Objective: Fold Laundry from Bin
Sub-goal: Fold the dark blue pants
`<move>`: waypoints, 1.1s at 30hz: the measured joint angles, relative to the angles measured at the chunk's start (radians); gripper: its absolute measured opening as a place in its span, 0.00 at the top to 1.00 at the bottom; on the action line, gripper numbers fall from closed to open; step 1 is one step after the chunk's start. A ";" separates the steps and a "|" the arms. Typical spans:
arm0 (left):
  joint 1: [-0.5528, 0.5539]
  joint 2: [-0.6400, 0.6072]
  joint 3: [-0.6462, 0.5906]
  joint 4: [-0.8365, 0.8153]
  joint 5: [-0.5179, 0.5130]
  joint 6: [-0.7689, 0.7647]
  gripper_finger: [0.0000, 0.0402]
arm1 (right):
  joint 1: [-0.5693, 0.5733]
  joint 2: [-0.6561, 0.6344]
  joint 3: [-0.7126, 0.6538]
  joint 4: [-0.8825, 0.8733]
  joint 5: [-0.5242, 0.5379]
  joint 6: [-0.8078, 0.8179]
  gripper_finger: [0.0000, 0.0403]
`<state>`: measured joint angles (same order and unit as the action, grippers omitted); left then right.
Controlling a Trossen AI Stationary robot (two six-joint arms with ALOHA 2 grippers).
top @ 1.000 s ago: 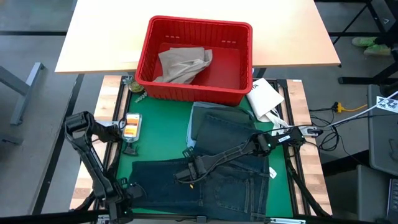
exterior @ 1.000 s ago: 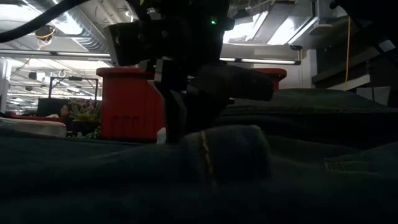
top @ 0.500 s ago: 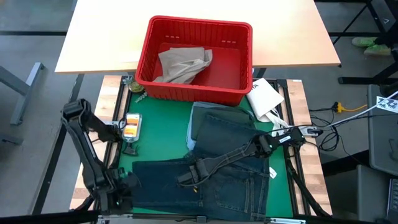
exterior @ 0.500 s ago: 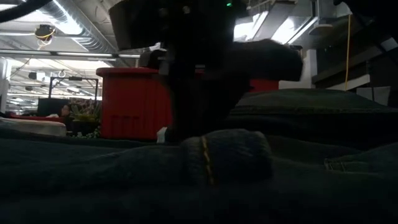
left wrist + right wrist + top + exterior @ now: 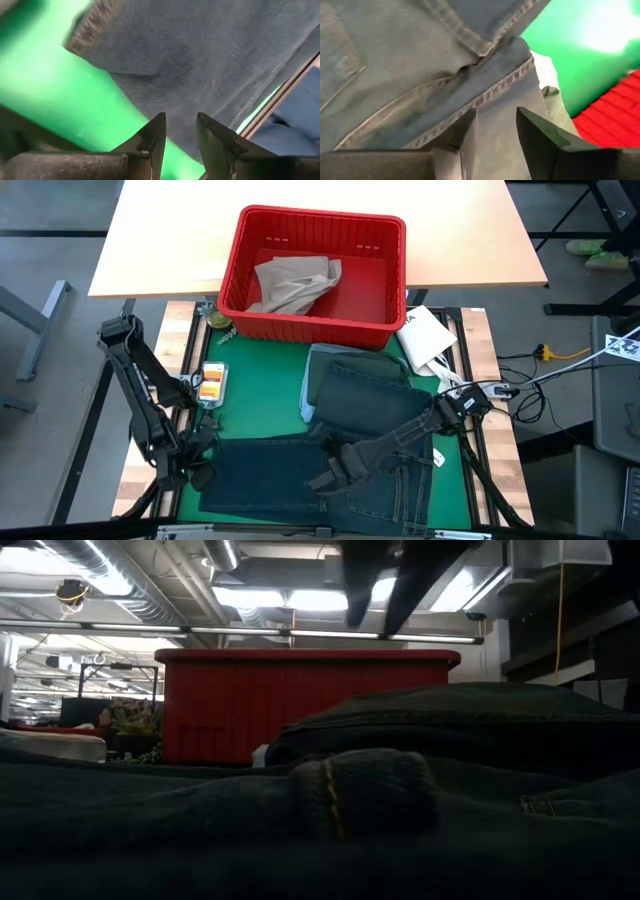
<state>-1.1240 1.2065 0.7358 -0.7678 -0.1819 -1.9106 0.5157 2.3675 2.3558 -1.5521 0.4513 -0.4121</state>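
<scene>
Dark blue denim jeans point(image 5: 300, 480) lie spread on the green mat point(image 5: 260, 395) at the table's near side, with a small raised fold point(image 5: 365, 790) facing the low camera. A folded dark green garment point(image 5: 365, 395) lies on a light blue one point(image 5: 308, 385) behind them. The red bin point(image 5: 315, 275) at the far side holds tan khaki trousers point(image 5: 295, 285). My left gripper point(image 5: 195, 465) hovers open by the jeans' left edge point(image 5: 95, 30). My right gripper point(image 5: 330, 477) hangs open above the jeans' middle point(image 5: 410, 65); in the low view only a dark part of it point(image 5: 390, 570) shows at the top.
A white flat packet point(image 5: 425, 335) lies to the right of the bin, with cables beside it. A small orange-labelled object point(image 5: 212, 380) sits on the mat's left edge. Bare mat shows between the bin and the jeans on the left.
My right gripper has risen off the jeans and gone toward the table's near right, leaving the low view almost wholly. My left gripper has drawn back a little toward the table's left and risen, its wrist rolling. The jeans and their raised fold have stayed put.
</scene>
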 joint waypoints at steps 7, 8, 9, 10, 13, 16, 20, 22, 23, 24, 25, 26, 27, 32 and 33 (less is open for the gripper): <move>0.000 -0.029 -0.118 0.134 0.000 -0.025 0.74 | 0.050 -0.029 0.000 -0.021 0.004 -0.016 0.66; 0.000 -0.028 -0.123 0.133 0.000 -0.025 0.74 | 0.052 -0.030 0.000 -0.019 0.003 -0.016 0.66; 0.000 -0.028 -0.128 0.130 0.000 -0.025 0.74 | 0.056 -0.031 0.000 -0.019 0.003 -0.016 0.66; 0.000 -0.028 -0.129 0.127 0.000 -0.025 0.74 | 0.056 -0.031 0.000 -0.020 0.003 -0.016 0.66; 0.000 -0.028 -0.134 0.119 0.026 -0.025 0.73 | 0.061 -0.031 -0.001 -0.019 -0.002 -0.015 0.66; 0.000 -0.028 -0.143 0.108 0.071 -0.026 0.70 | 0.061 -0.031 -0.001 -0.019 -0.004 -0.015 0.66; 0.000 -0.028 -0.165 0.108 0.088 -0.050 0.61 | 0.061 -0.033 -0.001 -0.019 -0.008 -0.014 0.66; 0.000 -0.028 -0.184 0.124 0.088 -0.073 0.56 | 0.061 -0.035 -0.001 -0.019 -0.009 -0.010 0.66; 0.000 -0.028 -0.195 0.142 0.088 -0.075 0.54 | 0.061 -0.035 -0.001 -0.019 -0.009 -0.009 0.66; 0.000 -0.028 -0.207 0.169 0.087 -0.076 0.52 | 0.061 -0.035 -0.001 -0.019 -0.010 -0.007 0.66; 0.000 -0.028 -0.219 0.198 0.086 -0.076 0.51 | 0.061 -0.035 -0.001 -0.019 -0.010 -0.007 0.66; 0.000 -0.028 -0.233 0.228 0.084 -0.076 0.50 | 0.061 -0.035 -0.001 -0.019 -0.015 -0.006 0.66; 0.000 -0.028 -0.248 0.258 0.084 -0.077 0.49 | 0.061 -0.035 -0.001 -0.019 -0.017 -0.006 0.66; 0.014 -0.033 -0.292 0.320 0.111 -0.072 0.49 | 0.061 -0.035 -0.001 -0.018 -0.017 0.013 0.66; 0.022 -0.033 -0.293 0.317 0.114 -0.074 0.49 | 0.061 -0.035 -0.001 -0.019 -0.017 0.019 0.66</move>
<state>-1.1023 1.1738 0.4431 -0.4510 -0.0683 -1.9848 0.5766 2.3322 2.3547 -1.5711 0.4339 -0.3931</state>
